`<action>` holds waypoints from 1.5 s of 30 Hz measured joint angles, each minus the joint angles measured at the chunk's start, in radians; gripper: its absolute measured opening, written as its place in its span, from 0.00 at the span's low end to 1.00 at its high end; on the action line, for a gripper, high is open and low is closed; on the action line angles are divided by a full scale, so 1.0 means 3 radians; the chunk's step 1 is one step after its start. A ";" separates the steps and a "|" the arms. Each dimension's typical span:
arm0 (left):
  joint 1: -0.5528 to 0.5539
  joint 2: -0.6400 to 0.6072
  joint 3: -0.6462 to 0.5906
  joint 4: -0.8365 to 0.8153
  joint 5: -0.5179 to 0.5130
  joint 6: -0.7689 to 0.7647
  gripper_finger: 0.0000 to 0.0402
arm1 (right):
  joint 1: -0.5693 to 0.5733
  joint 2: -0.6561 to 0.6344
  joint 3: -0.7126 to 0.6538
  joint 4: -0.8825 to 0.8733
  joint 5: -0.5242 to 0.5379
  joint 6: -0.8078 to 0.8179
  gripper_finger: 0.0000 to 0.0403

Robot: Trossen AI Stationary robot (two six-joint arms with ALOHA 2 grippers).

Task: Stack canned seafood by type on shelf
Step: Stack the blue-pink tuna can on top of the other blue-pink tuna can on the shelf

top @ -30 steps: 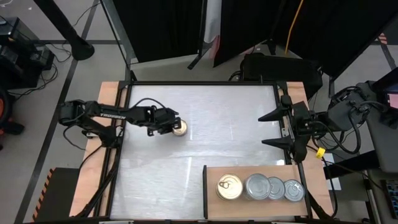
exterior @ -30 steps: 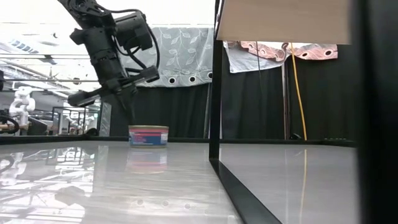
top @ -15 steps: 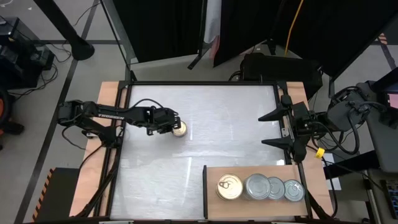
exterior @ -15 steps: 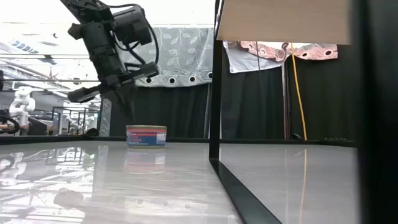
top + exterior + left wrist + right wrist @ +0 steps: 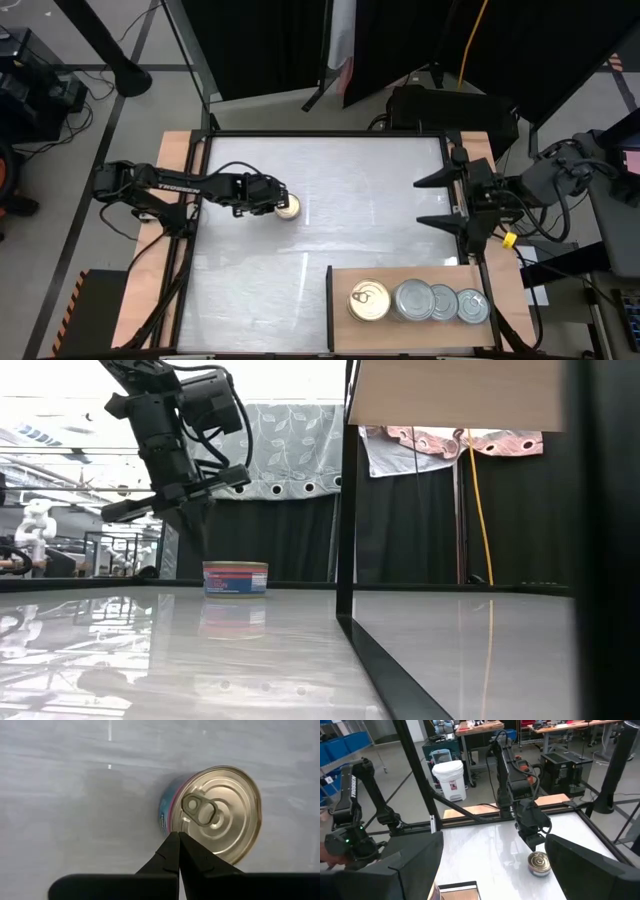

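Observation:
One can with a gold pull-ring top (image 5: 220,815) stands upright on the white tabletop (image 5: 350,200), left of centre (image 5: 289,208). My left gripper (image 5: 178,836) is shut and points steeply down, its tips at the can's left rim (image 5: 204,548). On the wooden shelf (image 5: 340,285) at the near right stand a gold-topped can (image 5: 368,301) and three silver-topped cans (image 5: 440,303) in a row. My right gripper (image 5: 417,203) waits open and raised at the table's right edge. My left gripper's shut fingertips (image 5: 175,845) stand over the can's rim (image 5: 170,827) on its left side, coming from above at a slant. Whether they touch the rim I cannot tell. The can rests flat on the table.
A black frame post (image 5: 345,510) and the shelf's dark edge (image 5: 329,305) bound the near right. Narrow wooden strips (image 5: 172,150) run along both sides. Bare white tabletop lies between the lone can and the shelf.
My left gripper has hardly moved, staying shut beside the can.

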 joint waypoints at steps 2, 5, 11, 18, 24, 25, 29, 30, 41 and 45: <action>0.0000 0.0008 0.0000 0.0008 -0.0032 0.0008 0.01 | -0.0011 0.0000 0.0000 0.0000 -0.0002 0.0000 0.84; 0.0000 0.0070 0.0000 0.0038 -0.0067 0.0023 0.01 | -0.0011 0.0000 0.0000 0.0000 -0.0003 0.0000 0.84; -0.0018 0.0194 0.0014 0.0120 -0.0086 0.0085 0.01 | -0.0011 0.0000 0.0000 0.0001 -0.0007 0.0000 0.84; -0.0094 0.0242 0.0015 0.0002 -0.0122 0.0081 0.01 | -0.0011 0.0000 0.0000 0.0003 -0.0010 0.0011 0.84; -0.0204 0.0255 -0.0021 -0.0503 -0.0012 -0.0009 0.00 | -0.0011 0.0000 -0.0001 0.0003 -0.0010 0.0010 0.84; -0.0228 0.0247 0.0001 -0.0483 -0.0019 -0.0007 0.00 | -0.0011 0.0000 0.0000 0.0003 -0.0010 0.0009 0.84; -0.0346 0.0224 0.0009 -0.0553 -0.0034 -0.0023 0.00 | -0.0011 0.0000 0.0000 -0.0008 -0.0010 0.0003 0.84; -0.0378 0.0202 0.0054 -0.0541 -0.0025 -0.0053 0.00 | -0.0011 0.0000 -0.0001 -0.0017 -0.0010 0.0003 0.84; -0.0514 -0.0332 0.0617 -0.0861 0.0284 0.1140 0.04 | -0.0027 -0.0019 -0.0001 -0.0045 -0.0008 0.0299 0.84; -0.0342 -0.0417 0.0916 -0.1219 0.0615 0.1931 0.19 | -0.0080 -0.0019 -0.0001 -0.0051 -0.0023 0.0437 0.84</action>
